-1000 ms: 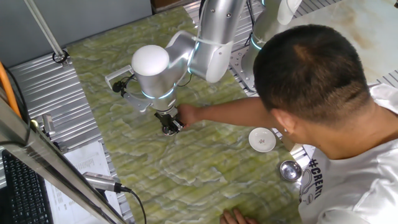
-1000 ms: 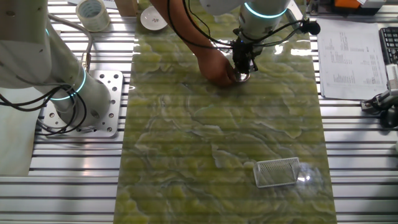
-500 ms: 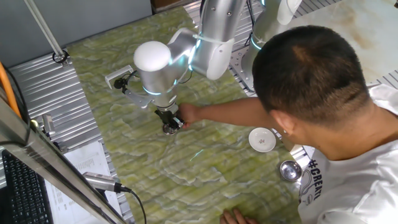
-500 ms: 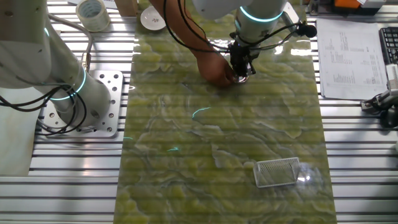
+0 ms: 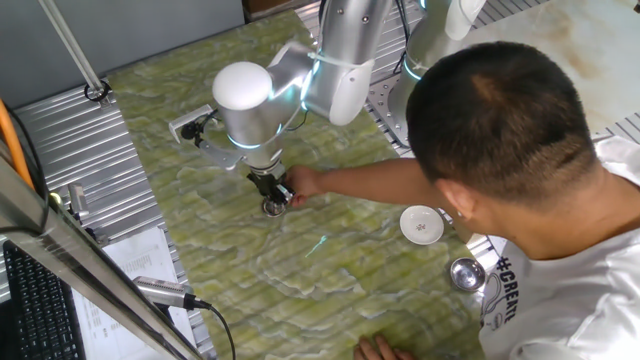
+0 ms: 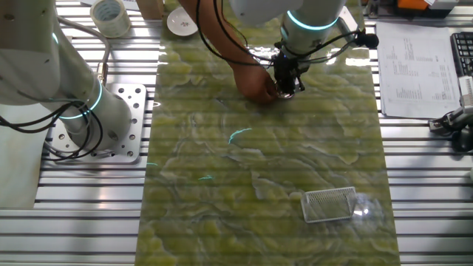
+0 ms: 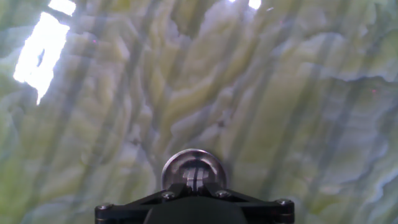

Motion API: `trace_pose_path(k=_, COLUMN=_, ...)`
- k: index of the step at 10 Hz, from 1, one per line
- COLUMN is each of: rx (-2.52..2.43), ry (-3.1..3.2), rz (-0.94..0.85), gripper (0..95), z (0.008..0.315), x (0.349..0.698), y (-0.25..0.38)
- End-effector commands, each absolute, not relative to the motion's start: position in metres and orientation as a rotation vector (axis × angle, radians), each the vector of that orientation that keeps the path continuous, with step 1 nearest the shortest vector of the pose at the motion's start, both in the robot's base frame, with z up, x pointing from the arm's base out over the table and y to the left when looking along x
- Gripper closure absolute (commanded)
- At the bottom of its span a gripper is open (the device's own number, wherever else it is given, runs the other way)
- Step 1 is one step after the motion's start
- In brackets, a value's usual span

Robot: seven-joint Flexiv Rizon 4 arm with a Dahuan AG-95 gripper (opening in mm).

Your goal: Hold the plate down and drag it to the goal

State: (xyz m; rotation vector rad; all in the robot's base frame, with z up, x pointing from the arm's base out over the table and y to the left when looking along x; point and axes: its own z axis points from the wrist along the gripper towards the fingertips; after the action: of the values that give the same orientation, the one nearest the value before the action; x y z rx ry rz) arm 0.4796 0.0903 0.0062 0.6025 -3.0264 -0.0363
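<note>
1. In one fixed view, the gripper [image 5: 273,197] pointed straight down at the plate [image 5: 272,208], which sat on the green marbled table [image 5: 340,290] near its middle. A man's hand [image 5: 300,183] reached in and rested just beside the gripper. A white dish [image 5: 421,224] and a steel bowl [image 5: 466,272] lay well apart from the plate, near the man.

2. In the other fixed view, the gripper [image 6: 287,85] stood over the plate [image 6: 287,91], with the hand [image 6: 255,80] touching or just beside it. The goal [image 6: 329,204] lay far down the table [image 6: 192,185], well apart from the plate. A tape roll [image 6: 111,16] sat at the top corner.

3. In the hand view, the plate [image 7: 194,169] lay right below the gripper [image 7: 194,186], its fingertips close together over the plate's centre. Whether they pressed on it, I could not tell.
</note>
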Motion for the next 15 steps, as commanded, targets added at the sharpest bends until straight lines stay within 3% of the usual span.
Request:
trace_pose_path(k=1, rx=0.605, ry=-3.026, rz=-0.035, gripper=95.0, z=0.003, x=0.480, y=0.088)
trace_pose_path(k=15, rx=0.643, ry=-3.025, rz=-0.020, gripper=95.0, z=0.001, x=0.481, y=0.072)
